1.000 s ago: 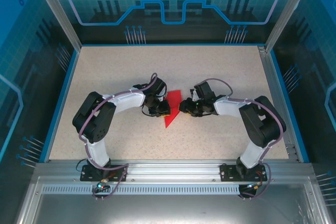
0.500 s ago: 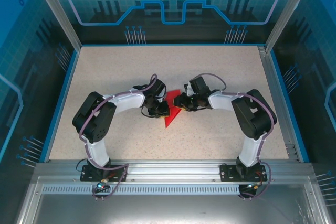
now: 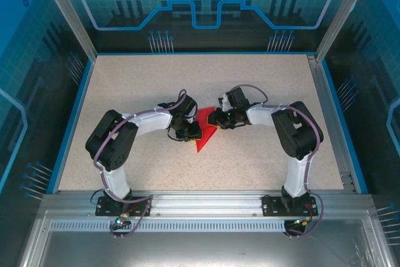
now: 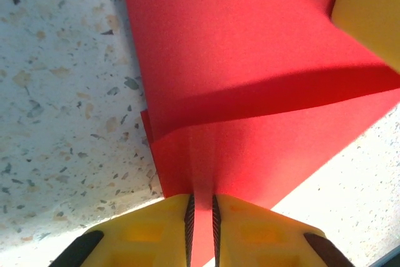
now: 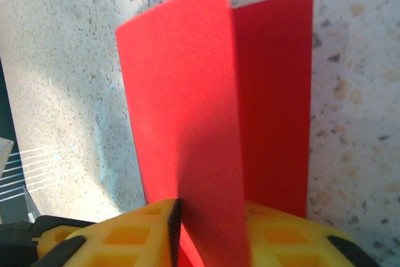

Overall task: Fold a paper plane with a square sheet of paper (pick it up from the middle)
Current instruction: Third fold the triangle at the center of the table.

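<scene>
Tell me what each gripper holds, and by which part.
The left gripper pinches the red paper by one edge. A raised flap of it stands between the fingers of the right gripper; whether they grip it cannot be told.

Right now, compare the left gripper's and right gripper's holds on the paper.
1. The left gripper comes at the paper from its left side; the right gripper from its right.
2. The left gripper's jaws leave only a thin slit, pinched on the paper's edge; the right gripper's stand wider around an upright flap, clamped or not I cannot tell.
Both have yellow fingers and meet the same red sheet.
</scene>
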Robot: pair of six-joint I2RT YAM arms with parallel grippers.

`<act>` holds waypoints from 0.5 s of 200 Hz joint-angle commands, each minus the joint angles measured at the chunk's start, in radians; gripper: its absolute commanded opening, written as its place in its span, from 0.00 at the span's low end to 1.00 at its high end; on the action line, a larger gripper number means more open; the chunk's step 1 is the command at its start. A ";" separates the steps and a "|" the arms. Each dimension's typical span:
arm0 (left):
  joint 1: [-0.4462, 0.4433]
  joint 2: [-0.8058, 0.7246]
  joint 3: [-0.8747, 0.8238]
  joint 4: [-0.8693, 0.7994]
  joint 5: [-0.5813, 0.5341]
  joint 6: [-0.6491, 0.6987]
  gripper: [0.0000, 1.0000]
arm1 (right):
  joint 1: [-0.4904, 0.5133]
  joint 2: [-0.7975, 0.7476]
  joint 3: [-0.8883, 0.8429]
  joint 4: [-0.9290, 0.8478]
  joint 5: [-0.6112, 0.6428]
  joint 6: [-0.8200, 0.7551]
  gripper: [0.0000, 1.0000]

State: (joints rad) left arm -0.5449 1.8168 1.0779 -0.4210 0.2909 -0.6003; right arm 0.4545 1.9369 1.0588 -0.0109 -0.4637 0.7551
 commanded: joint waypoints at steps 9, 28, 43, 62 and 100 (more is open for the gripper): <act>0.008 -0.077 -0.033 0.002 -0.022 0.004 0.24 | -0.015 0.004 0.004 -0.003 -0.031 0.005 0.18; 0.007 -0.099 -0.042 0.007 -0.021 0.003 0.27 | -0.011 -0.015 -0.022 0.033 -0.020 0.050 0.12; 0.007 -0.107 -0.044 0.007 -0.022 0.001 0.28 | -0.004 -0.029 -0.048 0.067 -0.006 0.089 0.09; 0.007 -0.117 -0.048 0.012 -0.018 -0.004 0.29 | 0.010 -0.048 -0.083 0.118 0.014 0.140 0.07; 0.007 -0.130 -0.053 0.009 -0.016 0.000 0.31 | 0.040 -0.116 -0.155 0.204 0.107 0.271 0.05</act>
State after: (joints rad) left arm -0.5449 1.7222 1.0451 -0.4126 0.2832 -0.6010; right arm 0.4698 1.8904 0.9424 0.1120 -0.4240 0.9180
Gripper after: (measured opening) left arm 0.302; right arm 0.061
